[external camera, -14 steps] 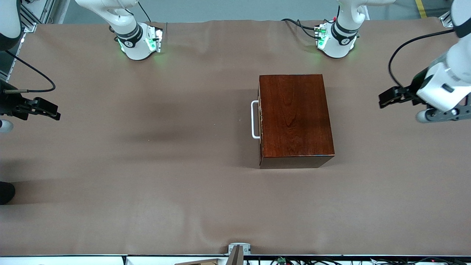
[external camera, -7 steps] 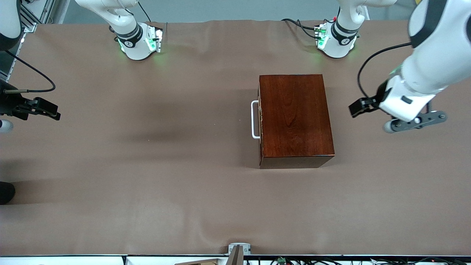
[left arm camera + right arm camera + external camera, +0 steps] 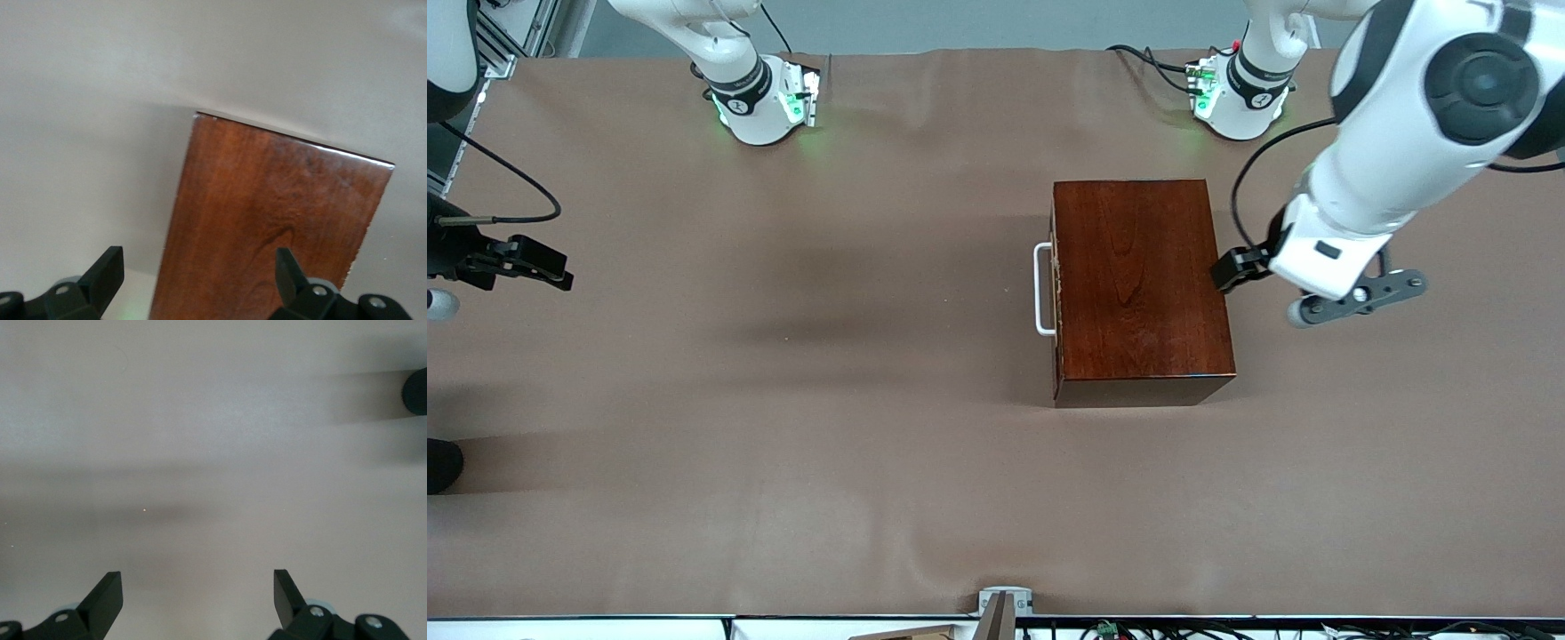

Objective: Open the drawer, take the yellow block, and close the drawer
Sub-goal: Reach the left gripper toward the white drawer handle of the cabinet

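The dark reddish-brown wooden box (image 3: 1143,289) stands in the middle of the table. Its drawer is pushed in, and only the white U-shaped handle (image 3: 1040,289) shows, on the side toward the right arm's end. The yellow block is hidden. My left gripper (image 3: 1227,268) hangs open over the box's edge toward the left arm's end. In the left wrist view the left gripper (image 3: 198,273) has the box top (image 3: 267,227) below its spread fingers. My right gripper (image 3: 559,271) waits open over bare table at the right arm's end, and in its own wrist view the right gripper (image 3: 198,593) holds nothing.
The brown table cover (image 3: 783,400) spreads all round the box. A metal bracket (image 3: 1005,600) sits at the table edge nearest the front camera. A dark round object (image 3: 417,390) shows at the edge of the right wrist view.
The left arm has swung in from its end of the table toward the box, bringing its gripper over the box's edge. The right arm has not moved.
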You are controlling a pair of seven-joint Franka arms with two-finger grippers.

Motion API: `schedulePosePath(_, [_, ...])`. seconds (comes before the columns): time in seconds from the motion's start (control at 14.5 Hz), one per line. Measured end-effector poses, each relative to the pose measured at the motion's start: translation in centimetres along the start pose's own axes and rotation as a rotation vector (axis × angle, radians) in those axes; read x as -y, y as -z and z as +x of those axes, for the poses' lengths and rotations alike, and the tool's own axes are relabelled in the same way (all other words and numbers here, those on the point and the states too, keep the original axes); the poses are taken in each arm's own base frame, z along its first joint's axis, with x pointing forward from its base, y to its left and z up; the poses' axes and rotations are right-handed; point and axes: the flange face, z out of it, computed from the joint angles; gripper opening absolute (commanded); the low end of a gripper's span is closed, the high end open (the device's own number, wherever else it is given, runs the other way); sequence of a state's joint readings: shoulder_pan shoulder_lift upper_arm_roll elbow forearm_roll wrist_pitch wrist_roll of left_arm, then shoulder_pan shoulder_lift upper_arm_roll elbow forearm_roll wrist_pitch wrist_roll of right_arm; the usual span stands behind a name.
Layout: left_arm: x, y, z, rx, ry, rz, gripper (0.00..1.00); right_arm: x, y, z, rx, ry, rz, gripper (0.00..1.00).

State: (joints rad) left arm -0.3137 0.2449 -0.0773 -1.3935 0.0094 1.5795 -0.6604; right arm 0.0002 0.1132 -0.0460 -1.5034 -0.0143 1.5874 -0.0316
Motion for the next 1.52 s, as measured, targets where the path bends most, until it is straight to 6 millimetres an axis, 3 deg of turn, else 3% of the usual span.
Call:
schedulePosePath(0.97, [-13.8, -6.6, -5.8, -0.012, -0.017, 0.021, 1.00, 0.0, 0.0, 0.0, 0.000, 0.000, 0.000, 1.00])
schedulePosePath(1.52, [-18.6, -11.0, -8.9, -0.058, -0.075, 0.083, 1.00, 0.0, 0.0, 0.0, 0.000, 0.000, 0.000, 1.00])
